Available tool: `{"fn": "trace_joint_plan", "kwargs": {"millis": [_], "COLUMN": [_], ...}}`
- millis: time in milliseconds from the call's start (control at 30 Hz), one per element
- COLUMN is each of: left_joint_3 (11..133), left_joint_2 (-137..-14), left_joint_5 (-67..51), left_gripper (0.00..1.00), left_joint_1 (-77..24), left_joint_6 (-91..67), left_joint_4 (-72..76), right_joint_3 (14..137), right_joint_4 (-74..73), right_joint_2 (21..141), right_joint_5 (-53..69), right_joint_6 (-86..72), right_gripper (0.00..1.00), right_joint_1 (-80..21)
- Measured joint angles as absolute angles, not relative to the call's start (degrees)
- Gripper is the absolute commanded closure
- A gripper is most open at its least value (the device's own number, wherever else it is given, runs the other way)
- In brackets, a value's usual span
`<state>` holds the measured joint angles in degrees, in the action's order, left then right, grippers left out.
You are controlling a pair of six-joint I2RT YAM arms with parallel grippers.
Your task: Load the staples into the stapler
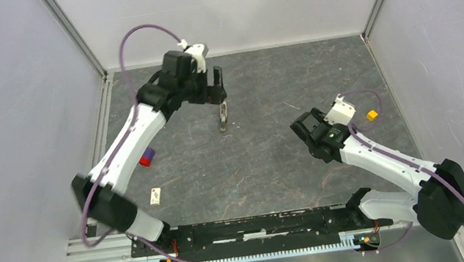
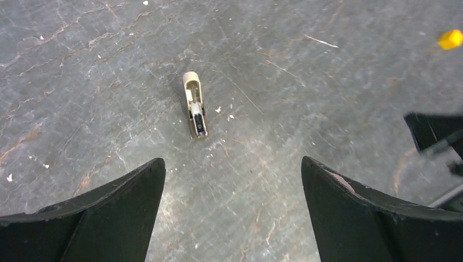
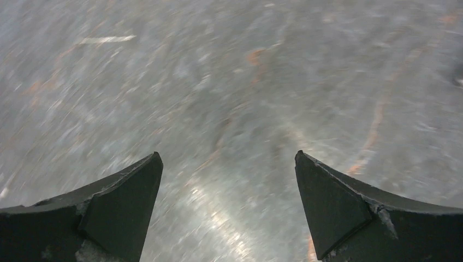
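Note:
The stapler (image 1: 222,116) (image 2: 195,105) is small and beige and lies on the dark mat with its metal channel facing up. My left gripper (image 1: 216,96) (image 2: 233,164) hovers just short of it, open, with nothing between its fingers. The staples (image 1: 154,196), a tiny flat white box with dark print, lie on the mat near the left arm's base, far from both grippers. My right gripper (image 1: 302,130) (image 3: 229,158) is open and empty over bare mat at centre right; its wrist view is blurred.
A yellow cube (image 1: 371,114) (image 2: 451,39) sits at the right, behind the right arm. A small red and blue block (image 1: 146,159) lies beside the left arm. A thin pale sliver (image 1: 292,105) (image 2: 322,41) lies mid-mat. Grey walls enclose the table.

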<state>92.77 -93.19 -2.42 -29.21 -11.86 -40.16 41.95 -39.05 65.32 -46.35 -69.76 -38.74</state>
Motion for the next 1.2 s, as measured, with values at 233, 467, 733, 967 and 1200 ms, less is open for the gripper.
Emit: {"fn": "trace_joint_plan", "kwargs": {"millis": [233,467,733,967,1200], "left_joint_3": [76.03,57.78,48.8,48.77,48.77], "left_joint_2": [-70.78,-56.34,-50.41,-51.29,-51.92], "left_joint_5": [-6.83,-7.03,-4.54,-4.56,-4.34], "left_gripper": [0.0,0.0,0.0,0.0,0.0], "left_joint_1": [-29.21,-29.21,-29.21,-29.21,-29.21], "left_joint_6": [-11.57,-11.55,-11.53,-11.51,-11.49], "left_joint_4": [-39.62,-39.48,-39.18,-38.59,-38.5], "right_joint_3": [42.48,41.47,34.39,28.27,25.82], "right_joint_4": [-48.51,-49.41,-39.75,-29.28,-22.68], "right_joint_2": [65.6,68.07,68.29,67.33,67.7], "right_joint_5": [-51.13,-54.39,-51.4,-44.8,-40.6], "right_joint_6": [-75.42,-73.58,-61.87,-51.51,-46.74], "right_gripper": [0.02,0.02,0.02,0.02,0.14], "right_joint_1": [-26.15,-8.16,9.69,17.78,21.19]}}
